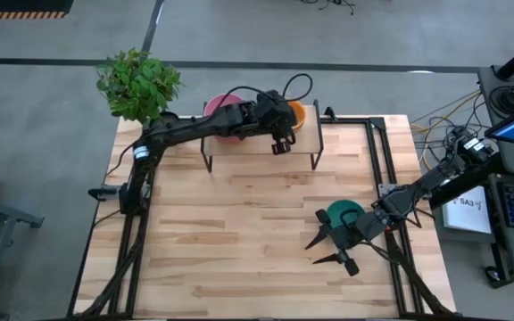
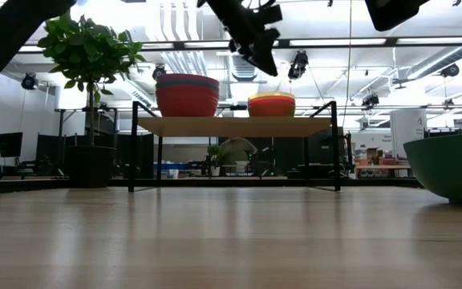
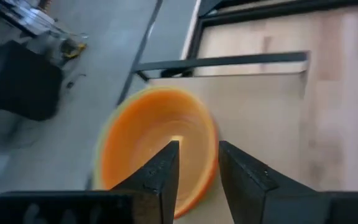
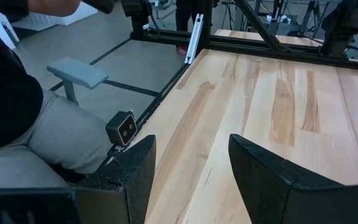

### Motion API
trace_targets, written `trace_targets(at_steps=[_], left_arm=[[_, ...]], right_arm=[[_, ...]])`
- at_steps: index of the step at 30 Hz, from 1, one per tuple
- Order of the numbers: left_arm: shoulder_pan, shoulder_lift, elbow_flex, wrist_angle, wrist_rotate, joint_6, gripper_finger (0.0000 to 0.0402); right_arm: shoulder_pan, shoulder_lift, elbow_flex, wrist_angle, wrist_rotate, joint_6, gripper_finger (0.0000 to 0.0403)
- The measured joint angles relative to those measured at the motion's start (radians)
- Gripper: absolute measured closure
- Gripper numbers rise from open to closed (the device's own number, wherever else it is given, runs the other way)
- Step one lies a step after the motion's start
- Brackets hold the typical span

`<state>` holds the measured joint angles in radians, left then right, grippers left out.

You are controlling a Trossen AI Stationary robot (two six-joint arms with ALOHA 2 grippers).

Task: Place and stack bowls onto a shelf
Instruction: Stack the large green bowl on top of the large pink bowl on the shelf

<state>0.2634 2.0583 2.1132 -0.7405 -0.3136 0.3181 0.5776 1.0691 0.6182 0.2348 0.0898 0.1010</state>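
Hovering over the shelf (image 1: pixel 261 147) at upper centre, the left gripper (image 1: pixel 280 145) is parted and empty above the orange bowl (image 1: pixel 296 113). Right gripper (image 1: pixel 328 248), half open at lower right, flanks the teal bowl (image 1: pixel 342 214) on the bench (image 1: pixel 239 232). That bowl is likely light, stiff, slick plastic, so pinch its rim.

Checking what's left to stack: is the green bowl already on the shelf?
No, the green bowl sits on the table beside the open right gripper, far from the shelf.

shelf (image 2: pixel 235 126): red stack (image 2: pixel 187 95), orange stack (image 2: pixel 272 104) under left gripper (image 1: pixel 280 145) | table (image 1: pixel 239 232): teal bowl (image 1: pixel 341 214) behind right gripper (image 1: pixel 330 249)
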Motion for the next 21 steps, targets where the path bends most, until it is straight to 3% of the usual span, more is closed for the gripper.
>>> trace_targets(at_steps=[7,11,16,21], left_arm=[[-0.059,-0.036,0.0,-0.119,0.098,-0.173,0.0306],[-0.121,-0.047,0.0,-0.221,0.097,-0.214,0.0306],[-0.219,-0.054,0.0,-0.274,0.096,-0.233,0.0306],[-0.312,-0.063,-0.001,-0.31,0.089,-0.233,0.0306]], right_arm=[[0.0,0.0,0.0,-0.005,0.009,-0.009,0.0212],[0.0,0.0,-0.002,-0.019,0.088,0.019,0.0212],[-0.009,0.0,-0.016,-0.027,0.266,0.127,0.0212],[-0.042,0.0,-0.016,-0.086,0.28,0.336,0.0212]])
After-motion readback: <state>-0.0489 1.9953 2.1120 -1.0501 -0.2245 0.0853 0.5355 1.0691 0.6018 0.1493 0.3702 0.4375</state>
